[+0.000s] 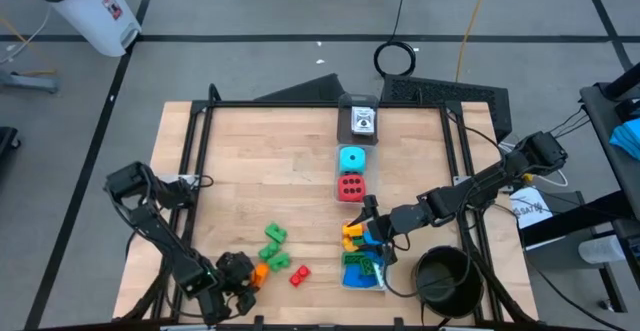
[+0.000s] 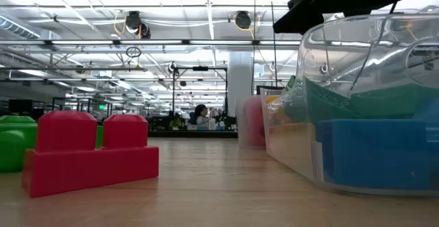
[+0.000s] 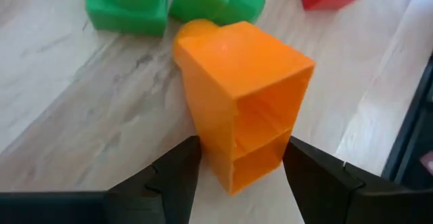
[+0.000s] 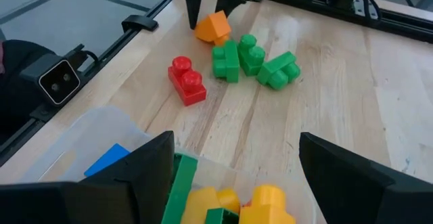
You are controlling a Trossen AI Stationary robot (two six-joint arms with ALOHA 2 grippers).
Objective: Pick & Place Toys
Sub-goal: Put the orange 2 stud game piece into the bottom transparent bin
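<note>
An orange brick point(image 3: 237, 95) lies on its side on the table near the front edge, studs pointing away from my left gripper point(image 3: 240, 176). The gripper is open and slants down over the brick, one finger close on either side of its hollow end; I cannot tell whether they touch. Three green bricks point(image 1: 274, 244) and a red brick point(image 1: 299, 274) lie just beyond. My right gripper point(image 1: 372, 233) hangs open above the clear box point(image 1: 363, 261), which holds blue, green, yellow and orange bricks point(image 4: 223, 197). A cyan die point(image 1: 351, 158) and a red die point(image 1: 350, 186) sit in clear boxes and a picture card point(image 1: 361, 121) in a black box farther back.
A black round bowl point(image 1: 443, 279) stands at the near right, beside the clear box. A black frame point(image 1: 190, 171) borders the table's left, far and right sides. Bare wood lies across the table's left and middle.
</note>
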